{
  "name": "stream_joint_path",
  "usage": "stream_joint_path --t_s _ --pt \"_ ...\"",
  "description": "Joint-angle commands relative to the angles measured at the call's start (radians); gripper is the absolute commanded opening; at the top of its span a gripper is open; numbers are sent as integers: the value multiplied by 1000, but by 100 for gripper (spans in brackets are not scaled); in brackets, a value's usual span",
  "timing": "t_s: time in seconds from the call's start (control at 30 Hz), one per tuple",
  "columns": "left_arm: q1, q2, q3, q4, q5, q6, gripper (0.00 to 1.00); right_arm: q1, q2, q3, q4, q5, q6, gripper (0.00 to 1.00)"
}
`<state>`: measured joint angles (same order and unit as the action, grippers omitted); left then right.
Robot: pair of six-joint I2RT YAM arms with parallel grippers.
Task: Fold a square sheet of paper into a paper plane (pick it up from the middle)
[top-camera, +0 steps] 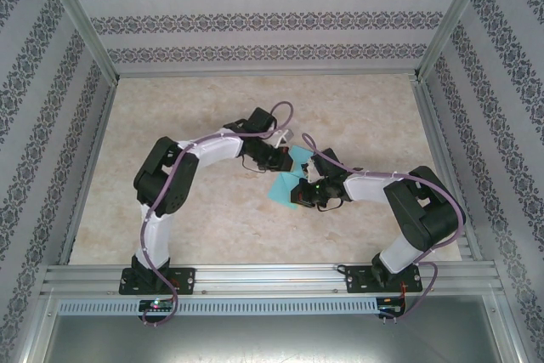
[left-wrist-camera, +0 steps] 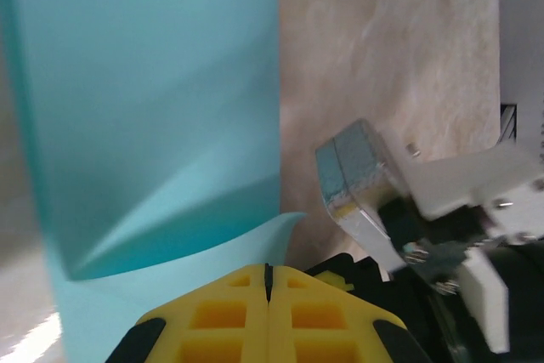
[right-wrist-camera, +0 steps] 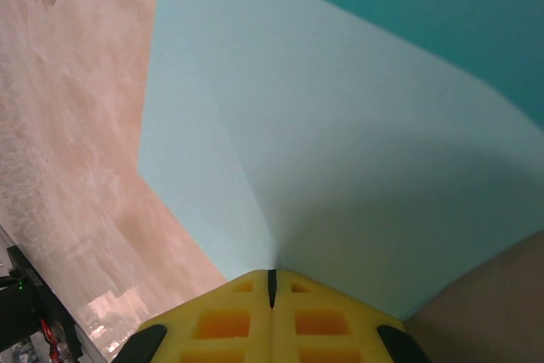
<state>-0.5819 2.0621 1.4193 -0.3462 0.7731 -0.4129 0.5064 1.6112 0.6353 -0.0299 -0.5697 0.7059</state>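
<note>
Left tool (left-wrist-camera: 268, 282) and right tool (right-wrist-camera: 271, 285) each clamped shut on creased turquoise paper sheet (top-camera: 283, 186), middle of bench (top-camera: 204, 227); left grips sheet's left side, right its near edge

The right tool (right-wrist-camera: 271, 285) pinches the paper (right-wrist-camera: 340, 159) at its edge, yellow jaws together; the sheet fans away, faintly creased; the darker band top right is perhaps another layer; marbled bench (right-wrist-camera: 68, 125) lies left.
</note>
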Motion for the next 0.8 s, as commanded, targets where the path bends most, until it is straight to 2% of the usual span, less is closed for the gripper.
stream_joint_path --t_s 0.0,0.47,0.77 --pt "-5 44 -12 58 18 -26 2 9 23 -17 -116 42 -21 0" --pt "-3 155 20 -24 -64 55 1 7 -31 -43 -135 53 -23 0" --pt "7 155 30 -36 -53 68 1 -18 -156 -111 -200 66 -32 0"
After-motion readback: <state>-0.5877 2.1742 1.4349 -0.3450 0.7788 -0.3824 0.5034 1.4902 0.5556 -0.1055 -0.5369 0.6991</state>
